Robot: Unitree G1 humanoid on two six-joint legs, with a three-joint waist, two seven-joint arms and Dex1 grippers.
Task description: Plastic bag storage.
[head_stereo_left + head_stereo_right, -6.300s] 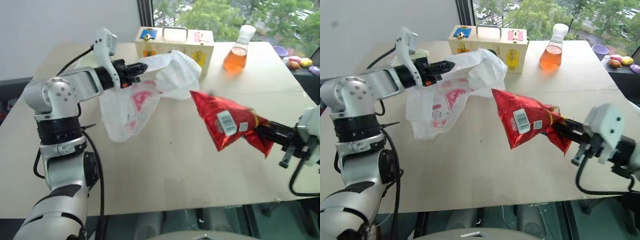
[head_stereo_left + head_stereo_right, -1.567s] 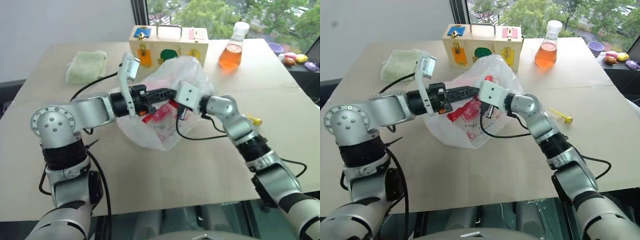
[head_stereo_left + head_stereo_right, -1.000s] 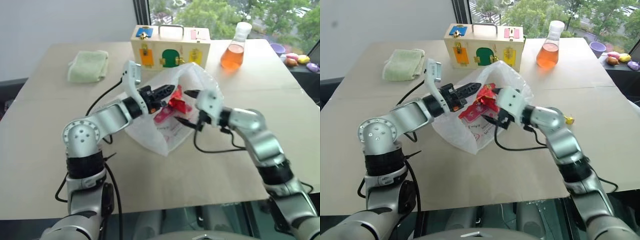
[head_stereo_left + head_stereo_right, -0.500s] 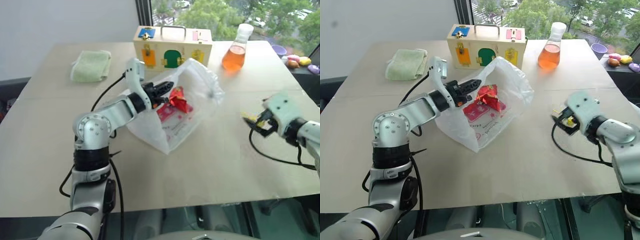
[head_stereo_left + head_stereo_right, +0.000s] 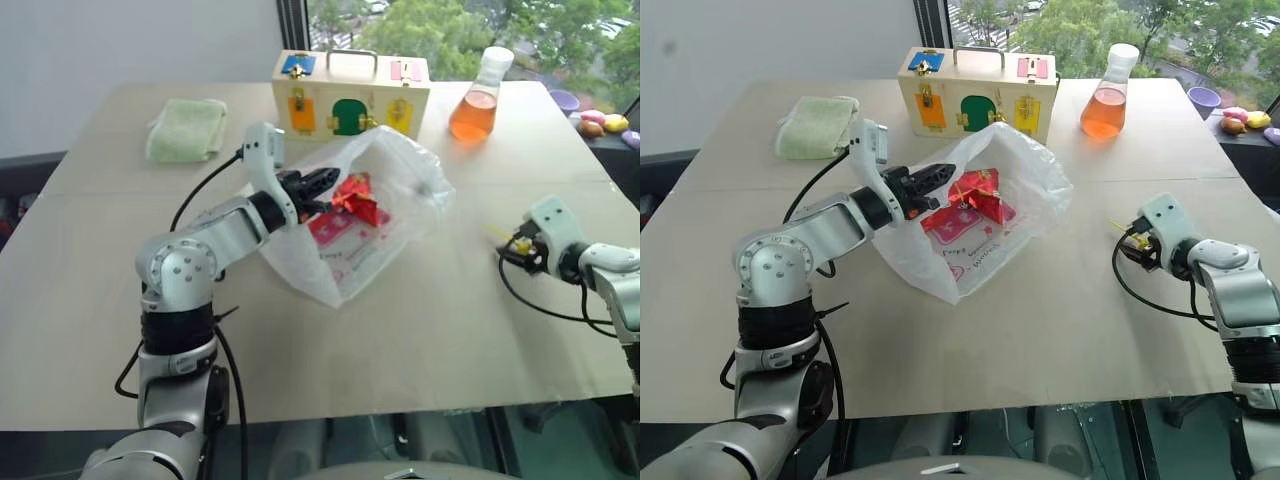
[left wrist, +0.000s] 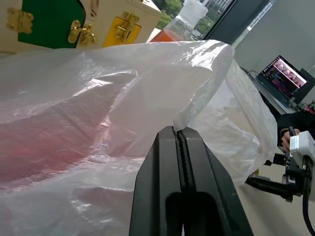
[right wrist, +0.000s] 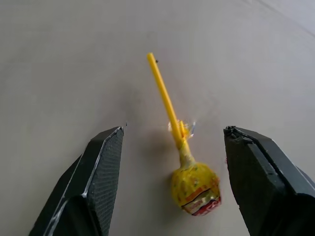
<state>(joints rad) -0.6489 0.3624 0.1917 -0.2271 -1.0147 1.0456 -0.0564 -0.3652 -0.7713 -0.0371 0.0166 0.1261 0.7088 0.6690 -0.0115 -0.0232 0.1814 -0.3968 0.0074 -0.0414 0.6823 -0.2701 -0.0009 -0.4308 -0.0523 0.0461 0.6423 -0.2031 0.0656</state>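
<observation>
Mid-packing: left gripper (image 6: 179, 135) clamped on the plastic bag (image 5: 400, 190) rim, right gripper (image 7: 172, 142) spread wide astride the lollipop (image 7: 193, 184). Next: lower, pinch, carry into bag.

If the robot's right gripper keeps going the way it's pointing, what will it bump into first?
Most likely the yellow lollipop. It lies on the table between the open fingers of the right gripper, which points down at it. Depth is hard to judge, so the fingertips might touch the table first.
</observation>
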